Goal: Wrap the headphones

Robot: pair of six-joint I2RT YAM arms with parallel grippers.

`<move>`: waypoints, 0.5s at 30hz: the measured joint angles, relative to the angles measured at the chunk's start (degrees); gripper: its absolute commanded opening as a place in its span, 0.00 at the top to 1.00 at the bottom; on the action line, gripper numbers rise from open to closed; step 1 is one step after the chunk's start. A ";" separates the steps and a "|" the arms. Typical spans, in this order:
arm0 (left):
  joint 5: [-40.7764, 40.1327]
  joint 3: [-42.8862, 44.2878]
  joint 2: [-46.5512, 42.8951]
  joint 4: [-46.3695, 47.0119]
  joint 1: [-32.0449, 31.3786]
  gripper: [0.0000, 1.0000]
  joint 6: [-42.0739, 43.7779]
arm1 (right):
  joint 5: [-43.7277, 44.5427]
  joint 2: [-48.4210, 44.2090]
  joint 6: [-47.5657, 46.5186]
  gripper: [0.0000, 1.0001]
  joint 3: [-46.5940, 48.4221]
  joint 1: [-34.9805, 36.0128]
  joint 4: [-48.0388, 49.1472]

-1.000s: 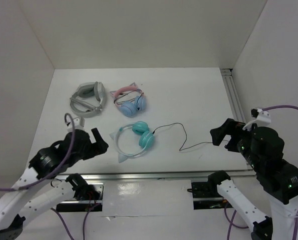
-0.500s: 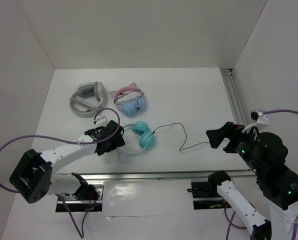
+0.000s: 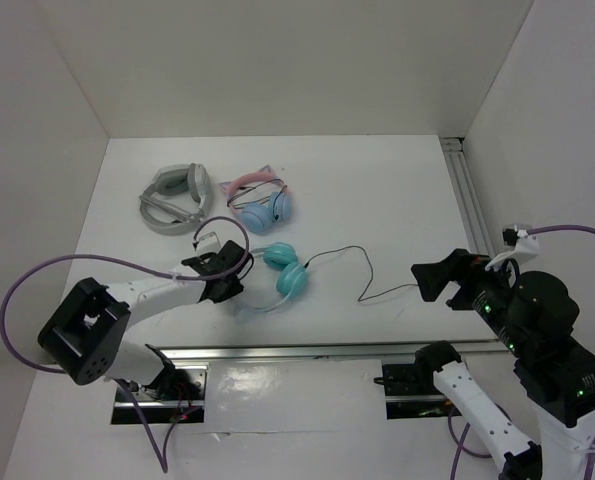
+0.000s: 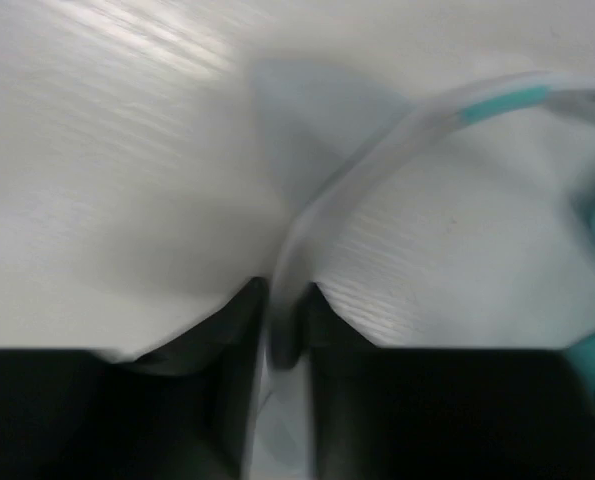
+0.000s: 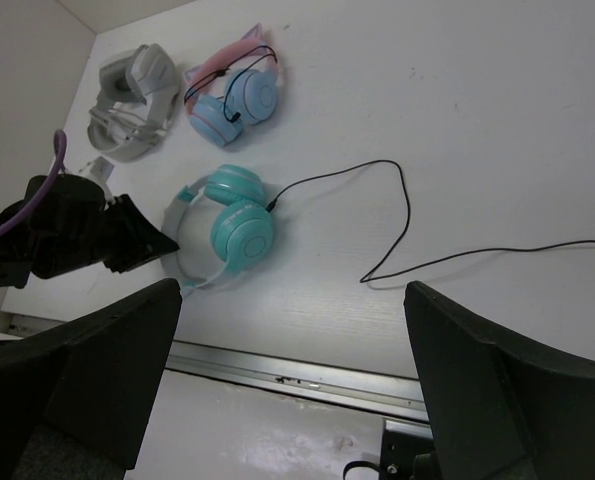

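The headphones (image 3: 287,270) lie near the table's front middle, teal cups side by side, with the translucent headband (image 4: 377,150) curving to the left. Their thin black cable (image 3: 367,270) trails loose to the right. My left gripper (image 3: 237,272) is low at the left of the band and shut on it; in the left wrist view the band runs straight between the dark fingers (image 4: 227,340) of that gripper (image 4: 282,305). My right gripper (image 3: 432,275) hangs open above the cable's far end, holding nothing. The right wrist view shows the headphones (image 5: 239,225) and the cable (image 5: 407,220) beyond that gripper (image 5: 292,290).
A plain grey pair (image 3: 175,197) and a pink-banded pair with light blue cups (image 3: 260,200) lie behind the teal one. A metal rail (image 3: 467,190) runs along the right edge, another (image 3: 317,350) along the front. White walls close in on three sides.
My left arm stretched forward and right from its folded pose to the teal pair's headband, and its jaws closed on it. The right gripper shifted slightly left and stayed open.
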 measured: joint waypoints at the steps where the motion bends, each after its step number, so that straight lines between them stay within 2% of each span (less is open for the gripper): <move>1: 0.00 0.02 0.24 0.85 0.00 0.87 -0.59 | -0.07 -0.02 0.00 0.00 0.00 0.00 0.00; 3: 0.66 0.09 0.44 1.51 0.00 1.00 -0.37 | -0.13 -0.07 0.00 0.00 0.00 0.00 0.02; 8: 1.42 -1.09 -2.75 -1.20 -0.44 1.00 -2.23 | -0.20 -0.09 0.00 0.00 0.00 0.00 0.09; 12: 0.37 -0.72 -12.02 -14.21 -1.46 1.00 -3.06 | -0.83 -0.20 0.00 0.00 -0.85 -0.02 1.49; 15: -1.81 3.74 -21.16 -26.51 -2.64 1.00 -2.19 | -2.34 -0.92 0.07 0.00 -3.61 -0.07 4.04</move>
